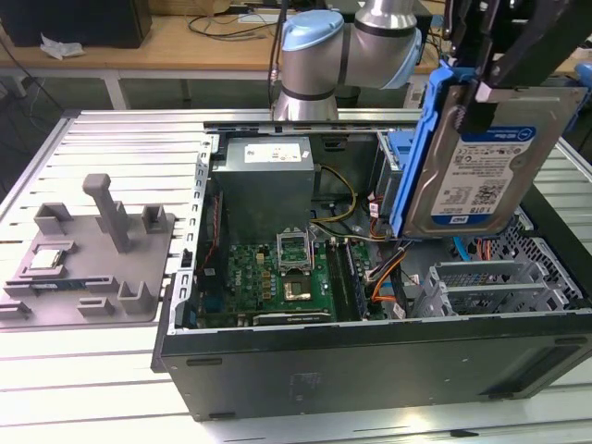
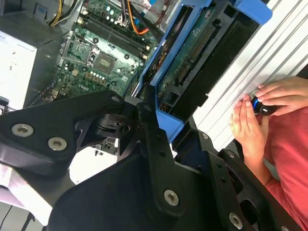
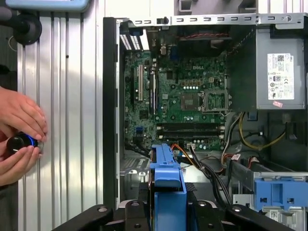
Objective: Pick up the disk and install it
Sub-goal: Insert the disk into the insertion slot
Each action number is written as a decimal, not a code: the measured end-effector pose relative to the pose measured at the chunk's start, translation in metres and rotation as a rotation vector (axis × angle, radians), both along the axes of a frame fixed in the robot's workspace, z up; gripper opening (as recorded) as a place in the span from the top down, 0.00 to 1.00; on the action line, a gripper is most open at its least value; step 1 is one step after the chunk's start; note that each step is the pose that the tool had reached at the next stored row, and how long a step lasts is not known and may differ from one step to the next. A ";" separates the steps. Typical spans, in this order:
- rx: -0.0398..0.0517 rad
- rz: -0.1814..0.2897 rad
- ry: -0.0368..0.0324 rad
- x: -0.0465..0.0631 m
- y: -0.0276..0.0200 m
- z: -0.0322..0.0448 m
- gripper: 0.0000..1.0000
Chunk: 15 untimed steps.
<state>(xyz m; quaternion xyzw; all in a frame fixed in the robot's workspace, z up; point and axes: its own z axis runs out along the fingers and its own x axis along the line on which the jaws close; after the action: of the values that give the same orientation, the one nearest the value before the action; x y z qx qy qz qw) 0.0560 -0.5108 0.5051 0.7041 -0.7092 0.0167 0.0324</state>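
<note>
One disk (image 1: 483, 162), held on edge above the open computer case (image 1: 370, 365) — gripper (image 1: 488, 92) clamped tight on its upper end

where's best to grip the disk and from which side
At its upper end, from above, pinching across the two flat faces, as the gripper does. The disk hangs nearly upright over the open case, so this leaves its lower end free.
</note>
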 end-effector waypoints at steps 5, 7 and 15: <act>0.0004 0.000 -0.0005 0.015 -0.0044 -0.0002 0.64; 0.0005 0.000 -0.0005 0.021 -0.0061 -0.0003 0.64; 0.0006 0.000 -0.0005 0.047 -0.0165 -0.0007 0.64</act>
<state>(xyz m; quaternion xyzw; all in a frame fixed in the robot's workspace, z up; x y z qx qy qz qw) 0.1027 -0.5273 0.5044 0.7043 -0.7090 0.0167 0.0320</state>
